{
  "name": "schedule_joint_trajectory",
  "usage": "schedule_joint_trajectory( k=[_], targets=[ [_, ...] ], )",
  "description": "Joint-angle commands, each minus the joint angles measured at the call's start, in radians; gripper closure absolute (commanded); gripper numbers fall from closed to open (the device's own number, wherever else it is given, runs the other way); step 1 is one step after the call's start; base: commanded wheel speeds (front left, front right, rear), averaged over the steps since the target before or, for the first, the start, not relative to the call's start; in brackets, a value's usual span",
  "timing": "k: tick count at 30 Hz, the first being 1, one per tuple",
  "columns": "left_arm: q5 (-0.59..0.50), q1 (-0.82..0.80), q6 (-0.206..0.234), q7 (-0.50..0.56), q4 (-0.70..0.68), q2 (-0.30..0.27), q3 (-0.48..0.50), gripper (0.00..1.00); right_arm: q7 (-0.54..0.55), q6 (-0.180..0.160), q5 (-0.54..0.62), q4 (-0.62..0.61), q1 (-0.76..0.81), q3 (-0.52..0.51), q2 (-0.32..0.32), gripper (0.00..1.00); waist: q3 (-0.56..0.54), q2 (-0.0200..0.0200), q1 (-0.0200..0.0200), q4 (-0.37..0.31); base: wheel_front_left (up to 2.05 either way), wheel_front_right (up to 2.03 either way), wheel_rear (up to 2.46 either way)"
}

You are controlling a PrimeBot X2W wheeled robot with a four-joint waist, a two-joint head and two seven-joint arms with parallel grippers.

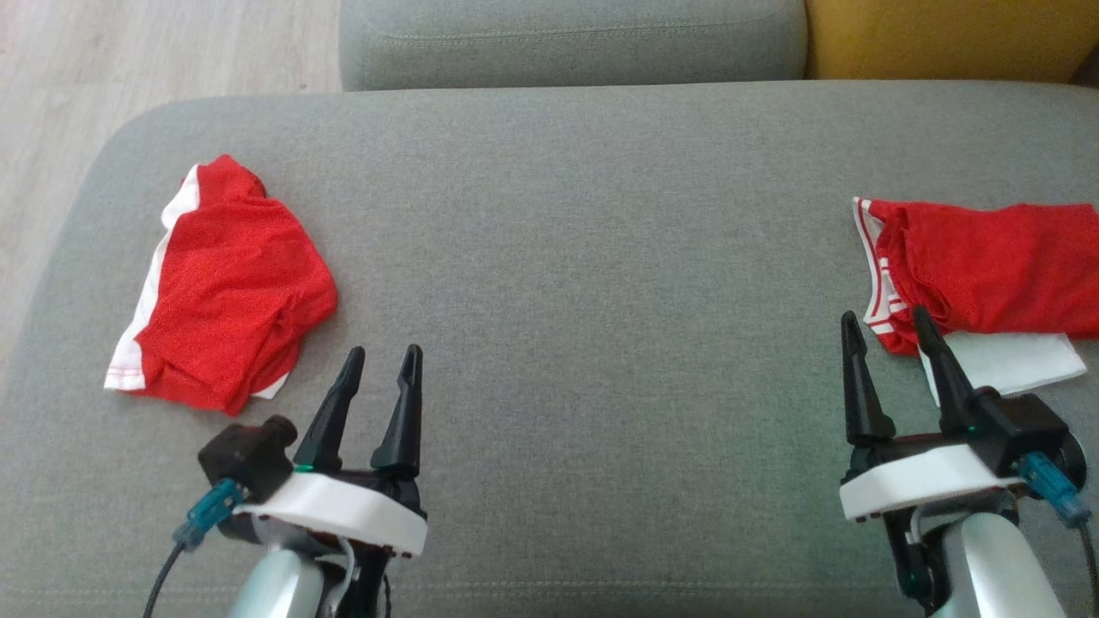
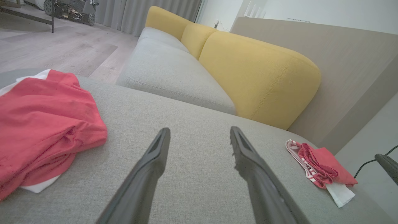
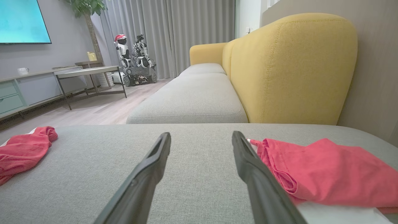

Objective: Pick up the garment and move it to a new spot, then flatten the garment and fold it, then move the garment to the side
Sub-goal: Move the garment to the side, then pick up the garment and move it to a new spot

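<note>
Head view takes in a broad grey cushion (image 1: 584,257) that spans nearly the whole width. Beyond its far edge lie a second grey seat cushion (image 1: 567,43) and a yellow backrest (image 1: 944,39), with pale wood floor (image 1: 86,69) at the far left.

Two garments lie on the broad cushion, well apart. The left red garment (image 1: 232,292), edged in white along its outer side, lies crumpled and loosely doubled over near the cushion's left edge. The right red garment (image 1: 996,266), with a red-and-white striped band at its inner end, lies bunched at the right edge and runs out of the picture. It rests partly on a flat white piece (image 1: 1013,360) that juts out from under its near side.

The left gripper (image 1: 385,352) hovers near the left garment's near corner, apart from it. Its fingers are spread and nothing is between them. The right gripper (image 1: 885,315) is likewise parted and empty. Its outer finger crosses in front of the red cloth's near edge and the white piece. In the right wrist view that finger runs just beside the red cloth, and I cannot tell whether they touch
</note>
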State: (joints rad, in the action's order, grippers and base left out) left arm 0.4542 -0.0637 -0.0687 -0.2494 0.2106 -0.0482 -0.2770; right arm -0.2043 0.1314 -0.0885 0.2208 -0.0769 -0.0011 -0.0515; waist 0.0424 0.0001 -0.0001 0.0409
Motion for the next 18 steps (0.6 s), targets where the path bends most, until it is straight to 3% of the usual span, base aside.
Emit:
schedule_joint_trajectory(
  k=[1, 18],
  targets=[
    [-0.011, -0.032, 0.008, -0.012, -0.043, -0.002, 0.036, 0.0, -0.015, -0.001, -0.007, -0.043, -0.028, 0.028, 0.001, 0.0, 0.003, -0.0001, 0.0001, -0.004, 0.0, 0.0, 0.0],
    [-0.007, -0.049, 0.016, -0.012, -0.053, -0.002, 0.043, 0.0, -0.008, -0.001, -0.007, -0.051, -0.035, 0.027, 0.001, 0.0, 0.026, -0.0001, 0.0001, 0.024, 0.0, 0.0, 0.0]
  ],
)
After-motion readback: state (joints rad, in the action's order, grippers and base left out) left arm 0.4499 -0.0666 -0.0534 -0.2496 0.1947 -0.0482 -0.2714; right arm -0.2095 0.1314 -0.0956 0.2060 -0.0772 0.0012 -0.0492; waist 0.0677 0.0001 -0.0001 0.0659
